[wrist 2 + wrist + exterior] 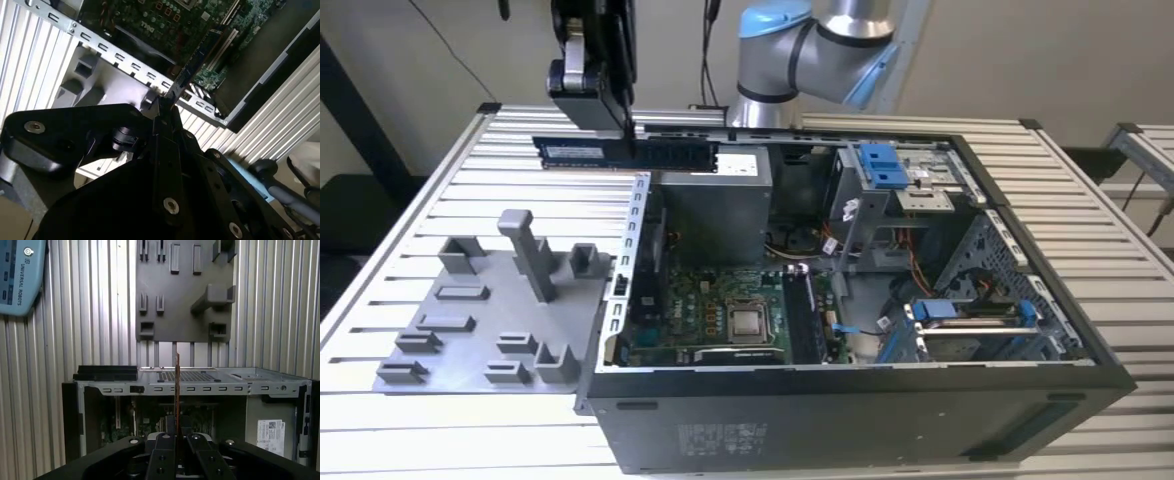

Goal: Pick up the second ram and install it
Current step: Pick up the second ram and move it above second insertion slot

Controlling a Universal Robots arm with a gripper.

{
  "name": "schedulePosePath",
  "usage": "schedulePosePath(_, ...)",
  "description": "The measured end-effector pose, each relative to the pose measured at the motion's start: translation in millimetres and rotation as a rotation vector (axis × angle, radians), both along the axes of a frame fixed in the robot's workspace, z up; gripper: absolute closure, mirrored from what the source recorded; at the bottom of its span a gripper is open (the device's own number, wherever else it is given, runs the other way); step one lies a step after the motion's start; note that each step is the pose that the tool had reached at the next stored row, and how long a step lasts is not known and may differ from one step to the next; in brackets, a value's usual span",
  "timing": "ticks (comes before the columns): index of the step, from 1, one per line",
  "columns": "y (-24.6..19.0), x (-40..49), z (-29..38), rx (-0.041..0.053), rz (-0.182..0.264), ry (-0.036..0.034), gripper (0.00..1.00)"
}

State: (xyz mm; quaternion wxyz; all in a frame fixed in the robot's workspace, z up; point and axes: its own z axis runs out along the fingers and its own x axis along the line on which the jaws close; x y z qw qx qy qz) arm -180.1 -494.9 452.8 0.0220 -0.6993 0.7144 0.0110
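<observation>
The second ram [624, 152] is a long blue-green stick hanging level above the back left corner of the open computer case [854, 430]. My gripper [630, 135] comes down from above and is shut on the stick's middle. Both wrist views show the ram edge-on: it is a thin strip [177, 385] rising from between my fingers [165, 442], and a dark strip [192, 65] reaching from the fingers [170, 135] toward the motherboard [165, 20]. The long black slots [803, 315] lie on the motherboard [714, 315] inside the case, lower and toward the exterior view's right of the ram.
A grey holder plate [467, 320] with upright blocks lies on the slatted table [427, 200] at the exterior view's left of the case. The grey power-supply box [714, 205] stands just below the ram. Drive cages with blue clips [887, 165] fill the case's right side.
</observation>
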Motion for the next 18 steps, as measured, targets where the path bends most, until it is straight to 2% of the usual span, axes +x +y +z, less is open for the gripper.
schedulePosePath(18,0.0,36.3,0.0,0.0001,0.000,0.0000,0.85)
